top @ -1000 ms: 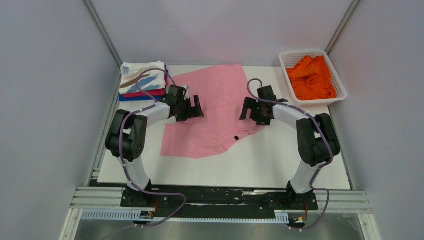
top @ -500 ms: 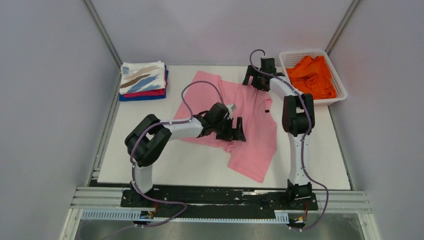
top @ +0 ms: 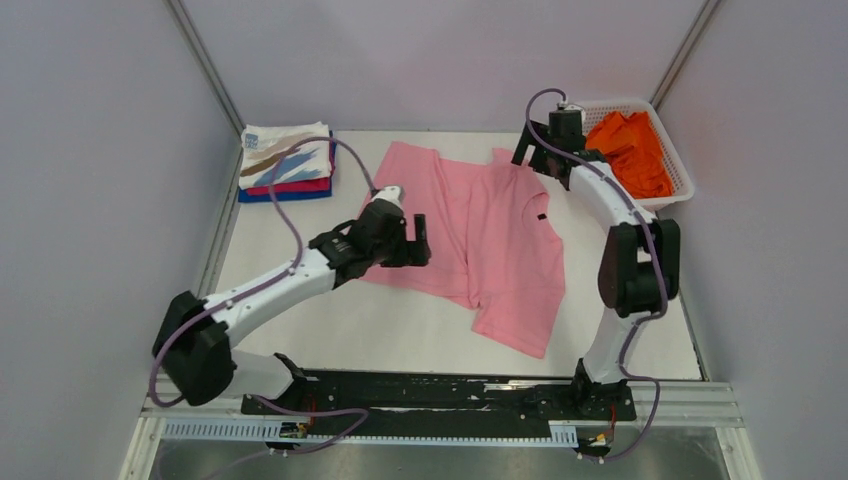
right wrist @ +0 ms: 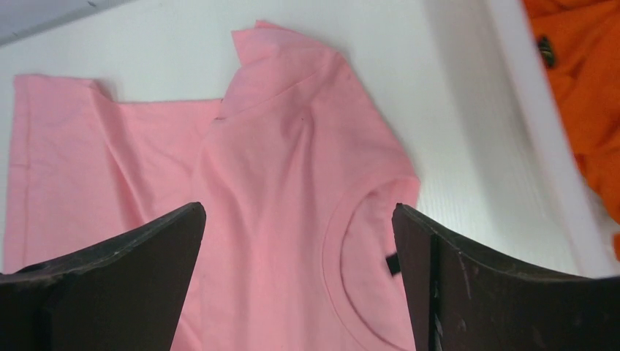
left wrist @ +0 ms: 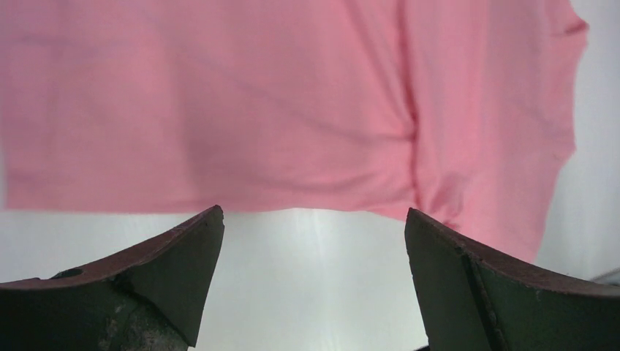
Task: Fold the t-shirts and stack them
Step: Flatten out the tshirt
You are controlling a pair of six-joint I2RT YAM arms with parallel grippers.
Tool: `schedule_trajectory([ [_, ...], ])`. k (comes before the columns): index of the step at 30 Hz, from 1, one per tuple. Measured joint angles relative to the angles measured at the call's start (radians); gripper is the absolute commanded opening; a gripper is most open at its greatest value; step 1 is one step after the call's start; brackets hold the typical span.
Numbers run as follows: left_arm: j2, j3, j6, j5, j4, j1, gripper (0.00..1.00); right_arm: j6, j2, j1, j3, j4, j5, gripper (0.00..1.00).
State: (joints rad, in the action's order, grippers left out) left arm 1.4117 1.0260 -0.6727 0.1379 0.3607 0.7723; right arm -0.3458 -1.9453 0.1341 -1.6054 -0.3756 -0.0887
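Left pincer [left wrist: 314, 219] and right pincer [right wrist: 300, 212] both gape empty over the pink t-shirt [top: 490, 230].
We see the left one by the shirt's hem, the right above its collar. The shirt lies rumpled mid-tabletop [top: 400, 330], with folded t-shirts [top: 287, 160] stacked far left and an orange t-shirt [top: 635, 150] in the basket [top: 620, 101].
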Motion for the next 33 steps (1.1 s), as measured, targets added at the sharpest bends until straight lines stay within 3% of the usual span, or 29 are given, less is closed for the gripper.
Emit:
schedule_trajectory([
  [3,-0.179,-0.126,-0.036,0.061,0.064,-0.126,1.0,-0.046,0.218,0.0,0.183,0.027,-0.035,1.0],
  [6,-0.263,-0.232,-0.066,0.089,0.108,-0.282,1.0,-0.097,0.433,-0.002,0.392,0.069,-0.071,1.0],
  [13,-0.23,-0.307,-0.099,0.072,0.149,-0.46,0.88,-0.189,0.757,-0.003,0.778,0.116,-0.112,1.0],
  [21,-0.026,-0.3,-0.133,0.02,0.083,-0.519,0.66,-0.23,0.825,-0.003,0.89,0.121,-0.111,1.0],
  [33,0.112,-0.217,-0.171,0.006,0.039,-0.529,0.47,-0.23,0.826,-0.003,0.89,0.123,-0.113,1.0],
])
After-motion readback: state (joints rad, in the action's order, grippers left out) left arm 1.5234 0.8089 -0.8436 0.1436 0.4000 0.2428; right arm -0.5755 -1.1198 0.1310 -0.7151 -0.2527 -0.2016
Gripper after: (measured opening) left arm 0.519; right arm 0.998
